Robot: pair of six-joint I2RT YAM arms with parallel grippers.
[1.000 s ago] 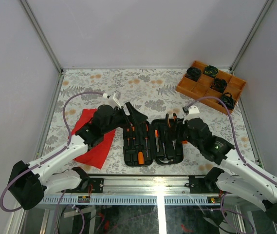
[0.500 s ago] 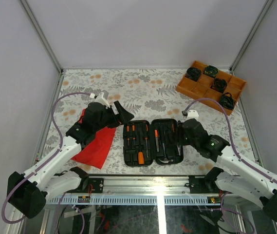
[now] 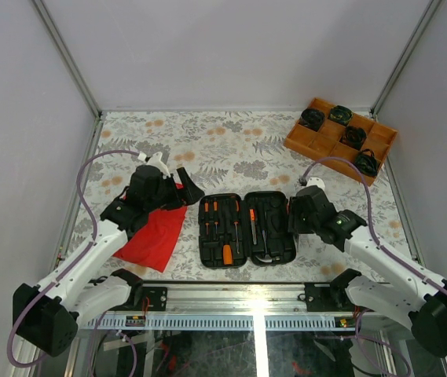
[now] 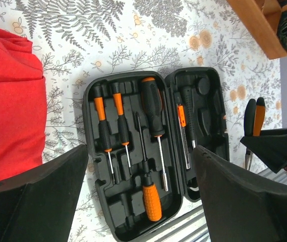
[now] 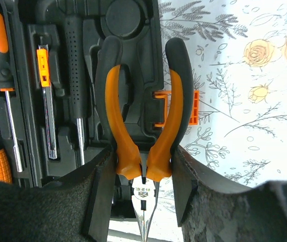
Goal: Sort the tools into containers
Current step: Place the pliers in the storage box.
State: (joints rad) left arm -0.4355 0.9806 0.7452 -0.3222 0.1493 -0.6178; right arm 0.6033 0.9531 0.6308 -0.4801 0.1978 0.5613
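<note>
The black tool case (image 3: 272, 203) lies open on the flowered table. In the left wrist view its left half (image 4: 115, 212) holds several orange-and-black screwdrivers (image 4: 153, 113). A black-handled hammer (image 5: 76, 60) lies in the right half (image 5: 125, 17). My right gripper (image 5: 142, 171) is shut on the orange-handled pliers (image 5: 140, 116), nose toward the table's near edge, over the case's right edge by the orange latch (image 5: 196, 106). From above, that gripper (image 3: 295, 216) hangs at the case's right side. My left gripper (image 3: 189, 188) hovers left of the case, open and empty (image 4: 138, 196).
A red cloth (image 3: 156, 236) lies left of the case, under my left arm. An orange compartment tray (image 3: 341, 137) with black round items sits at the back right. The metal rail (image 3: 247, 294) runs along the near edge just below the case.
My left arm has drawn back to the left, off the case and over the red cloth, jaws still open. My right gripper, holding the pliers, has shifted slightly toward the case's right edge.
</note>
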